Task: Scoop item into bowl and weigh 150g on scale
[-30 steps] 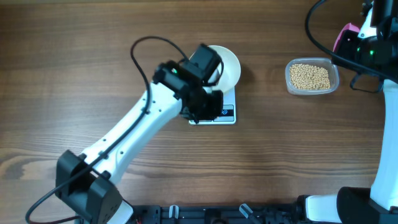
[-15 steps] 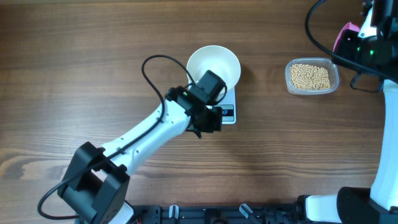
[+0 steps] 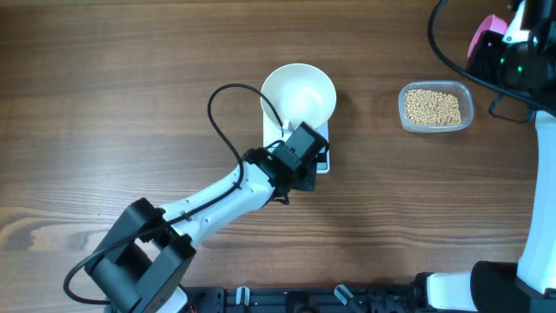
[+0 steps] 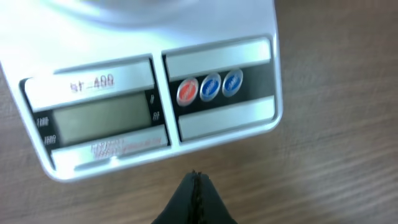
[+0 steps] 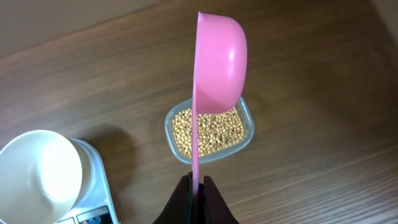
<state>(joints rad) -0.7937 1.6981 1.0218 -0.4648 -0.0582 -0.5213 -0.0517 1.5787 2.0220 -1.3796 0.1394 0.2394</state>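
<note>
An empty white bowl (image 3: pixel 298 92) sits on the white scale (image 3: pixel 323 162). In the left wrist view the scale (image 4: pixel 155 99) shows a blank display and three round buttons (image 4: pixel 210 88). My left gripper (image 4: pixel 196 177) is shut with nothing in it, its tip just in front of the scale's near edge. My right gripper (image 5: pixel 197 182) is shut on the handle of a pink scoop (image 5: pixel 217 65), held high over the clear container of soybeans (image 5: pixel 211 132). The scoop (image 3: pixel 485 36) shows at the far right from overhead, beyond the container (image 3: pixel 434 107).
The brown wooden table (image 3: pixel 130 96) carries only the scale, bowl and container. A black cable (image 3: pixel 228 113) loops from the left arm beside the bowl. The right arm's body (image 3: pixel 539 156) stands along the right edge.
My left arm has drawn back toward the near side, off the top of the scale, and the bowl is now uncovered. The right gripper and scoop have shifted only slightly.
</note>
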